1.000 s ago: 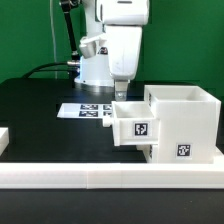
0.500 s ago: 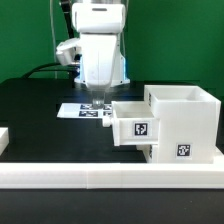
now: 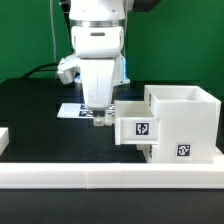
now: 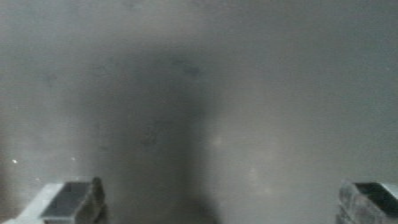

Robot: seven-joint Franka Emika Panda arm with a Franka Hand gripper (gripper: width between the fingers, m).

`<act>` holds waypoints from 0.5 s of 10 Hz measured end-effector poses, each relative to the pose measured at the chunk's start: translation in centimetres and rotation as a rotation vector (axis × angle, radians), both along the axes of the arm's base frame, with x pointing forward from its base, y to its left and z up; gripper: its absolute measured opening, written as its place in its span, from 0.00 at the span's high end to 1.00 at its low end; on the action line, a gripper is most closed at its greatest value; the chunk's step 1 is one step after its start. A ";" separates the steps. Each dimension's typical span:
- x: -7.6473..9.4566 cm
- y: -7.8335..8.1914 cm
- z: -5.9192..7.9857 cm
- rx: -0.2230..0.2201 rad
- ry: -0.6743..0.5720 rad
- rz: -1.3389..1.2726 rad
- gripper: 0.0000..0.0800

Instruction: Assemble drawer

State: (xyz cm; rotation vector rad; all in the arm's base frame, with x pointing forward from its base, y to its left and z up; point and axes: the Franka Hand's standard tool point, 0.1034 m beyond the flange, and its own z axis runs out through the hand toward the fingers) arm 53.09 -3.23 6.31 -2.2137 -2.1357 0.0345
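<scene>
The white cube casing (image 3: pixel 185 122) stands at the exterior view's right against the border wall, with a tag on its front. A small white tray (image 3: pixel 135 128) with a tag sticks out of the casing's left side, partly inside it. My gripper (image 3: pixel 100 119) hangs low over the black table, just left of the tray and touching its knob. In the wrist view the gripper (image 4: pixel 221 206) is open and empty, its fingertips (image 4: pixel 71 204) wide apart over blurred dark table. No part shows between them.
The marker board (image 3: pixel 78 109) lies on the table behind my gripper. The long low white border wall (image 3: pixel 100 178) runs along the front. A white piece (image 3: pixel 3 140) is cut off at the exterior view's left edge.
My arm has moved from above the tray's rim to the exterior view's left, then lower, beside the tray. The tray has slid slightly right into the casing, which has not moved.
</scene>
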 end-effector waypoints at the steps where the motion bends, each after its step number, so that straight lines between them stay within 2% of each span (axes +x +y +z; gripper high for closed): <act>1: 0.0 0.5 0.0 0.000 0.000 -0.007 0.19; 5: 0.1 4.1 -0.3 0.001 0.009 -0.037 0.19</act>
